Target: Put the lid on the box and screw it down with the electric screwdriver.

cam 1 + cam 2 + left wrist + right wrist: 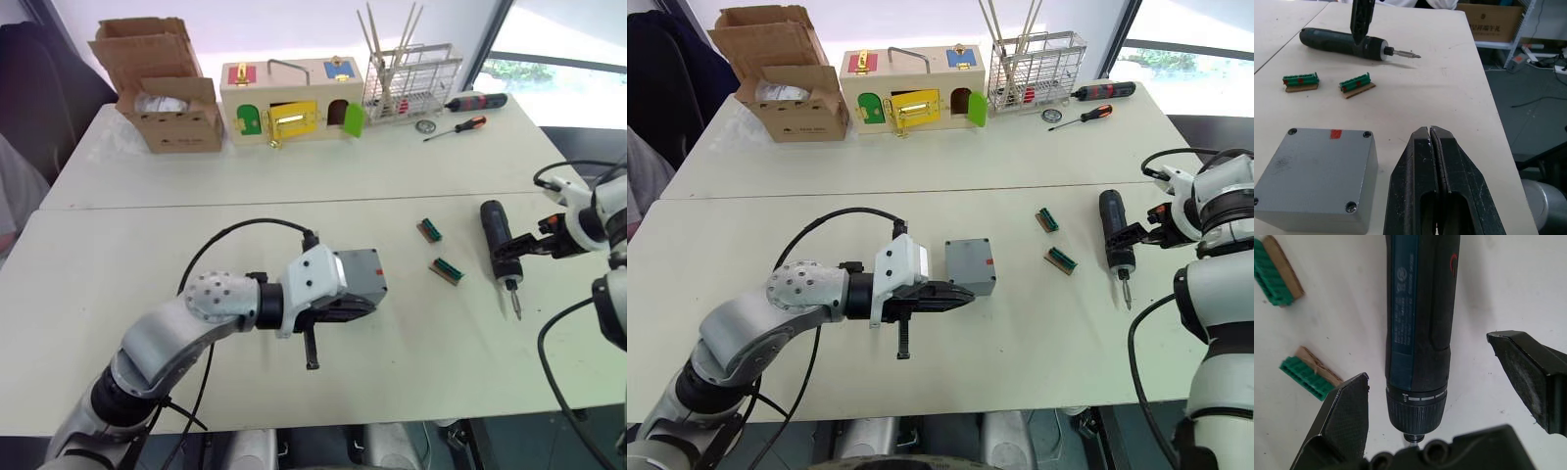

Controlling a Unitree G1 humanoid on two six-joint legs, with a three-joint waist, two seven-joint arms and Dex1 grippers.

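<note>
a: where do you stand on the task?

b: the lid [1317, 164] already sits on the box [971, 266], red mark up, just beside your left gripper [1431, 142] and not touching it. that gripper is pressed together and holds nothing.

a: so the first half is done?

b: it looks so. the lid seems flush and square on the box, and i see screw heads or holes at its corners, but i cannot tell whether any screw is driven home. judge the screwing as not yet begun.

a: and the screwdriver?

b: the screwdriver [1418, 323] lies flat on the surface, between the spread fingers of your right gripper [1449, 396]. the fingers [1344, 416] straddle its body near the chuck, and neither one touches it. it is well apart from the box, with two small green connectors [446, 271] lying between them.

a: what is left for me?

b: close the right gripper on the screwdriver, lift it, carry it across to the box, set the bit in a corner screw and drive each one. your left gripper is close enough to steady the box meanwhile.
</note>
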